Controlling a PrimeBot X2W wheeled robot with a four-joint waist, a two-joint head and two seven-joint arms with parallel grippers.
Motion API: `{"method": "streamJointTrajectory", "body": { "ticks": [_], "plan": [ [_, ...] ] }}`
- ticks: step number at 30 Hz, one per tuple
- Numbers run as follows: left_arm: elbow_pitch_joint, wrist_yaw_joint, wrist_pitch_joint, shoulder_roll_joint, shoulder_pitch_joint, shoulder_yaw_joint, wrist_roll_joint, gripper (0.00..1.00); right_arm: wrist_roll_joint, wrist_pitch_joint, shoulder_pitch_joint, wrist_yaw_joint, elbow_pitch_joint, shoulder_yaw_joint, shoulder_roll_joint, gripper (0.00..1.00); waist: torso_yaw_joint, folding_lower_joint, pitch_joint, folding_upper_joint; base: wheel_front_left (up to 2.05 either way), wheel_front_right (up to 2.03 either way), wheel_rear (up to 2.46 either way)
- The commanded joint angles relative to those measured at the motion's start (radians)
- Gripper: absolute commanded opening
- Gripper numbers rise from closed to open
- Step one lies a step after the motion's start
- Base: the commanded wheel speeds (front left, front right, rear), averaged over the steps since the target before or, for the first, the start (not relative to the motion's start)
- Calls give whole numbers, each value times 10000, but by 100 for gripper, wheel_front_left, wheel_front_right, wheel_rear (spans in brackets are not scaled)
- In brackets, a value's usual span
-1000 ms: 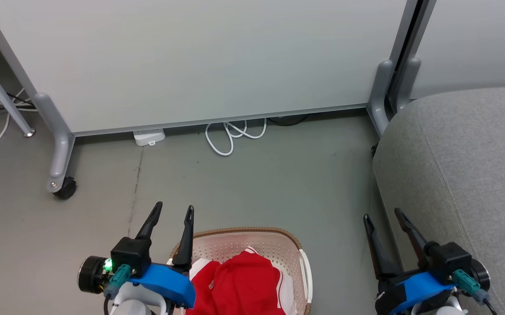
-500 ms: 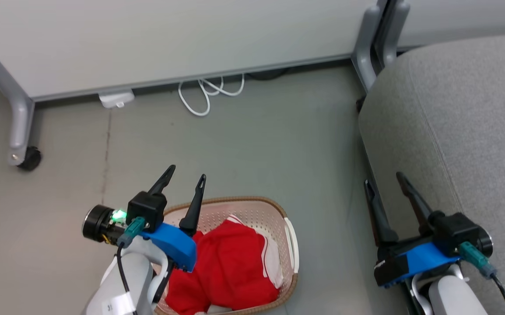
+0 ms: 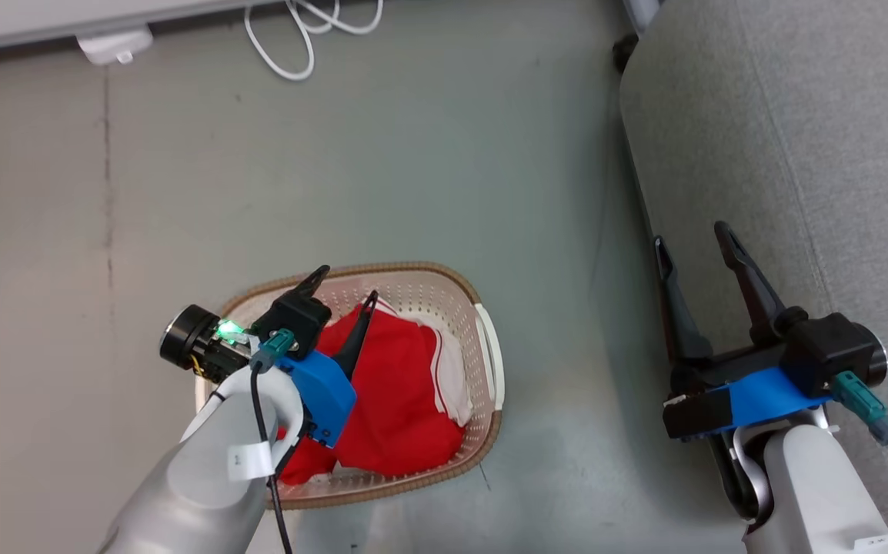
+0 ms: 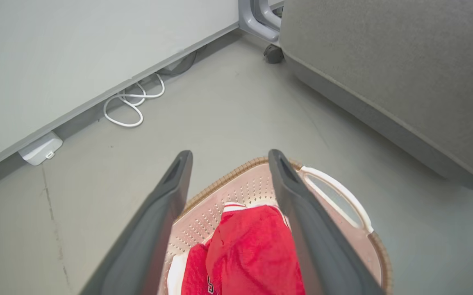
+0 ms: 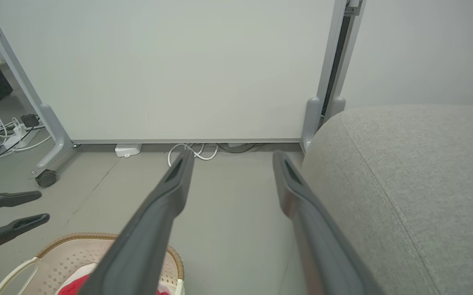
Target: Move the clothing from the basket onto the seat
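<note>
A paper tag on the left forearm and a white mark on the red clothing are too small to read. The left pincer is spread wide and empty, poised over the far side of the laundry basket, where the clothing lies heaped. Whether its fingertip touches the cloth cannot be told. The right pincer, equally spread and empty, hangs over the floor just beside the edge of the grey seat. Beyond the basket, a white cable coils on the floor near a white plug box at the foot of the partition panel.
</note>
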Motion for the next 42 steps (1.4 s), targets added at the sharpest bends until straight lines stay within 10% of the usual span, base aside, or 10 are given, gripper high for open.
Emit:
{"method": "streamJointTrajectory", "body": {
  "ticks": [1, 20, 42],
  "plan": [
    [315, -12, -30, 52, -328, -250, -117, 100, -81, -7, -229, 3, -61, -2, -27, 100, -118, -1, 521, 0, 0, 0, 0],
    [3468, -11, 1063, -30, -2837, -3283, -903, 100, -229, -7, -1220, 3, -847, -9, -25, 100, -517, -1, 3272, 0, 0, 0, 0],
    [4085, -4, 1946, 151, -4195, -3545, -1672, 100, -352, -7, -1497, 3, -1983, -10, -27, 100, -649, -1, 5340, 0, 0, 0, 0]
  ]
}}
